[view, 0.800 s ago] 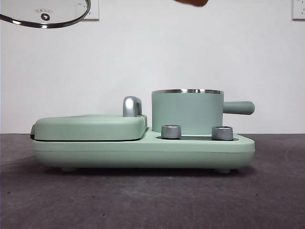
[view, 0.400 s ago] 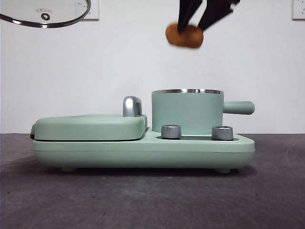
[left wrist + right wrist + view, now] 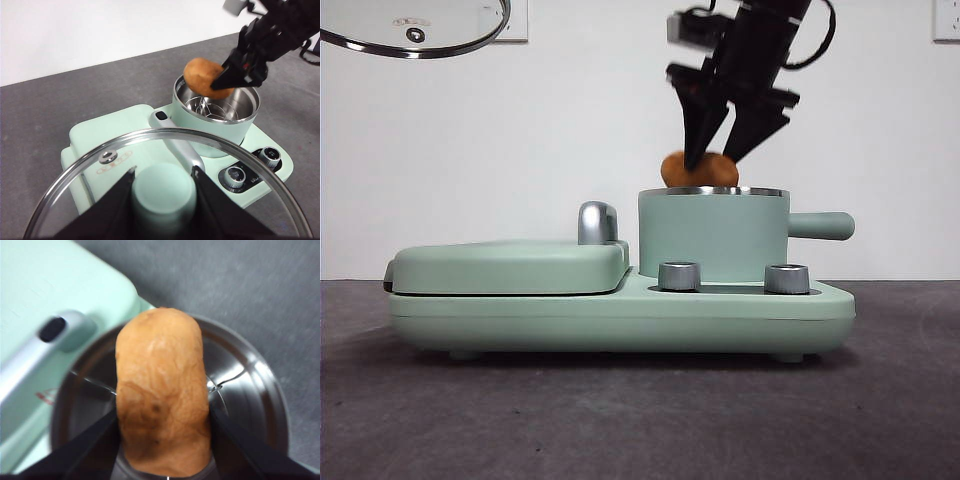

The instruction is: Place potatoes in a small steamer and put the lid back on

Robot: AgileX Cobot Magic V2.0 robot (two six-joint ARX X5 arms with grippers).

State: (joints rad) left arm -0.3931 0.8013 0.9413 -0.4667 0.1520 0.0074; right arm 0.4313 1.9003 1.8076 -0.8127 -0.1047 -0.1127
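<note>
one potato (image 3: 699, 170) clenched in right fingers (image 3: 718, 160); left fingers (image 3: 162, 200) grasp one lid (image 3: 100, 160).

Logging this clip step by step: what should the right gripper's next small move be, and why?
Probably lower a little further, then open. The right gripper holds the potato at the steamer's rim, only partly inside, over its centre. The left gripper holds the lid off to the side.

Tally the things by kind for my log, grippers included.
Potato: 1
Small steamer: 1
Lid: 1
Grill plate: 1
Control knobs: 2
Grippers, left gripper, right gripper: 2
Total: 8
</note>
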